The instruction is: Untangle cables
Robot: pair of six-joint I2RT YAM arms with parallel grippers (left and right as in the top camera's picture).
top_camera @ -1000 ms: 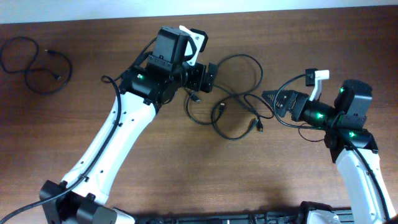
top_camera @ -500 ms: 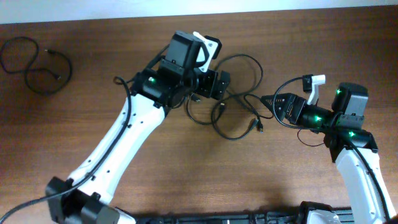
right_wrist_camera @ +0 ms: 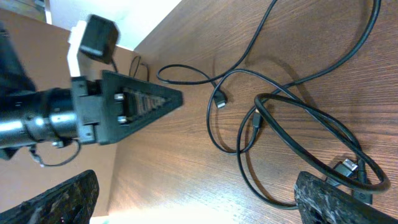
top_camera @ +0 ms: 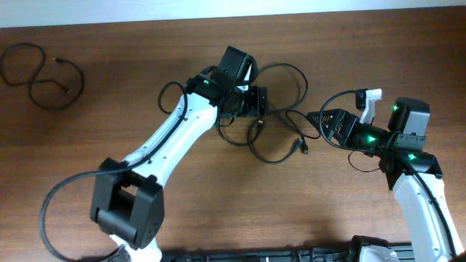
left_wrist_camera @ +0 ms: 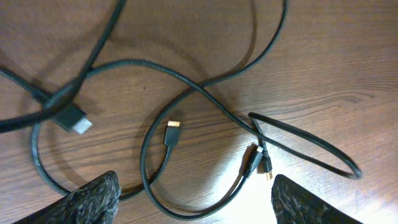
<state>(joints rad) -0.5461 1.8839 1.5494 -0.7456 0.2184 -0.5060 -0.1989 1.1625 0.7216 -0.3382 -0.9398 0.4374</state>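
Several thin black cables (top_camera: pixel 290 114) lie tangled in overlapping loops at the table's centre, with plug ends loose. My left gripper (top_camera: pixel 258 102) is open, well above the tangle's left side. In the left wrist view its fingers (left_wrist_camera: pixel 196 205) straddle a cable loop (left_wrist_camera: pixel 214 99) without touching it, and a gold-tipped plug (left_wrist_camera: pixel 172 132) lies ahead of them. My right gripper (top_camera: pixel 312 116) is open and empty at the tangle's right edge. In the right wrist view its fingers (right_wrist_camera: pixel 202 202) frame the cables (right_wrist_camera: pixel 311 111), with the left gripper (right_wrist_camera: pixel 168 98) beyond.
Another black cable (top_camera: pixel 33 91) lies coiled on its own at the far left back of the wooden table. The table's back edge (top_camera: pixel 109 22) meets a white wall. The arm bases stand at the front.
My left arm has swung right and stretched out, bringing its gripper over the tangle's left side. The right gripper has hardly moved. The cables have not moved.
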